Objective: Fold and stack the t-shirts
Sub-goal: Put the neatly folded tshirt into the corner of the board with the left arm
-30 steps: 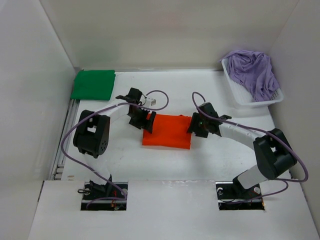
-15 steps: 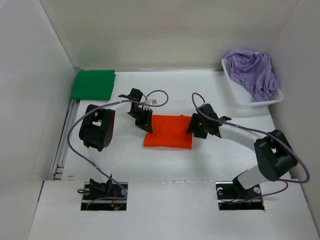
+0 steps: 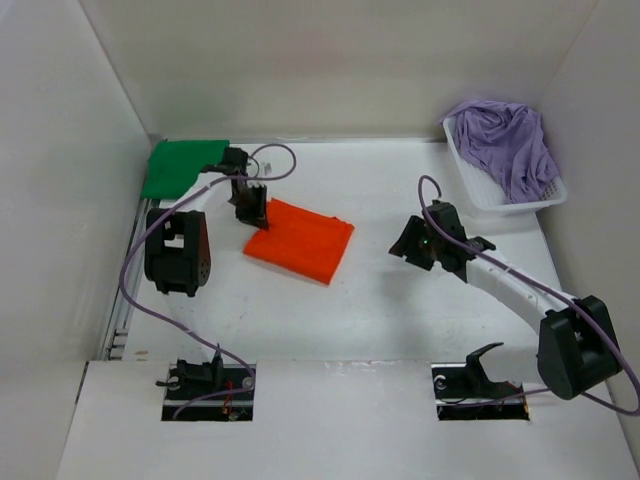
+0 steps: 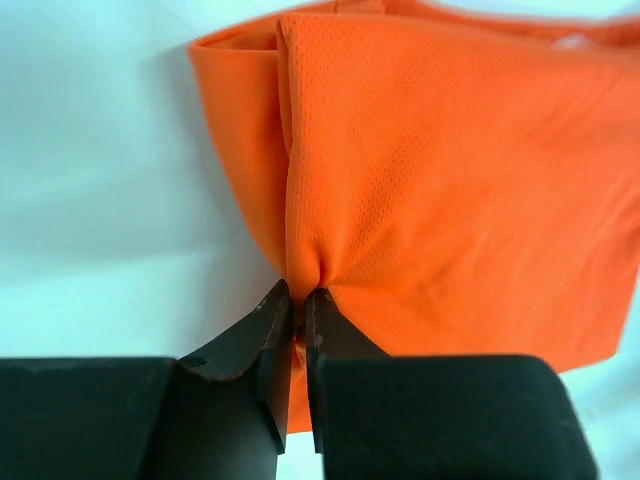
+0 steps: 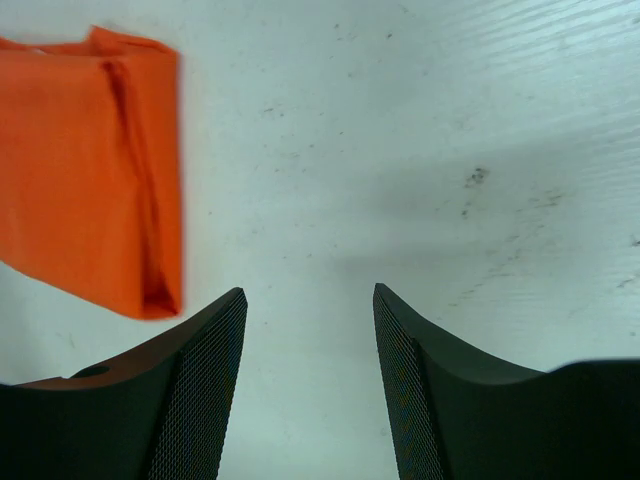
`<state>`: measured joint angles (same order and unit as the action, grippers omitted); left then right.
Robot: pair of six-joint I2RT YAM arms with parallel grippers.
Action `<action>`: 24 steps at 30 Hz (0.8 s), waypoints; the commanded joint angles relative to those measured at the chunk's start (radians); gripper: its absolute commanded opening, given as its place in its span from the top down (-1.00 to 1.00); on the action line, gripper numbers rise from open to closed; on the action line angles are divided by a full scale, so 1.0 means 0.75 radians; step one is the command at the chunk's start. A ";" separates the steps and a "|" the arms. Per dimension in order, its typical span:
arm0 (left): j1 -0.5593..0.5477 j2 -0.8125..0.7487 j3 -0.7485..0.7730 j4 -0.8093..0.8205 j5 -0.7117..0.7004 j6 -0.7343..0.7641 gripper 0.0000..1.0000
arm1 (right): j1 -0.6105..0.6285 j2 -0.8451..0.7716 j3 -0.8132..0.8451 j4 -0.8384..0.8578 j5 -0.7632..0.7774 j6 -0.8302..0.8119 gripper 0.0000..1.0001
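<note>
Your folded orange shirt (image 3: 300, 240) lies skewed, its edge pinched in your left gripper (image 4: 299, 300). The folded green shirt (image 3: 185, 167) sits just beyond those jaws, and the lavender shirt (image 3: 508, 145) lies crumpled far right.

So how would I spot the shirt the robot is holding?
On the white table, left of middle, the orange shirt lies folded and askew, an edge pinched by the left gripper. The green shirt is in the far left corner, the lavender shirt in the basket.

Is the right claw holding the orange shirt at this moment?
No, the right claw stands open and grips nothing, and the orange shirt lies off to one side, apart from it.
</note>
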<state>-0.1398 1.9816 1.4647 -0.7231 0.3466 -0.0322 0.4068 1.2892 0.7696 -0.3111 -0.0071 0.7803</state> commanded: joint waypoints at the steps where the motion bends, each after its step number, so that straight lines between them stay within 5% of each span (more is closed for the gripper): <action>1: 0.036 0.010 0.225 0.025 -0.237 0.076 1.00 | -0.044 -0.021 0.027 -0.023 -0.003 -0.048 -0.16; 10: 0.063 0.170 0.640 0.105 -0.615 0.256 1.00 | -0.079 -0.017 0.029 -0.025 -0.007 -0.077 -0.17; 24: 0.339 0.252 0.945 0.258 -0.689 0.397 1.00 | -0.098 -0.072 -0.069 -0.047 -0.007 -0.083 -0.17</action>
<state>0.0696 2.1818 2.0956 -0.6128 -0.1425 0.2226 0.3428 1.2697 0.7246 -0.3439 -0.0105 0.7307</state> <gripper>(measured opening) 0.056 0.583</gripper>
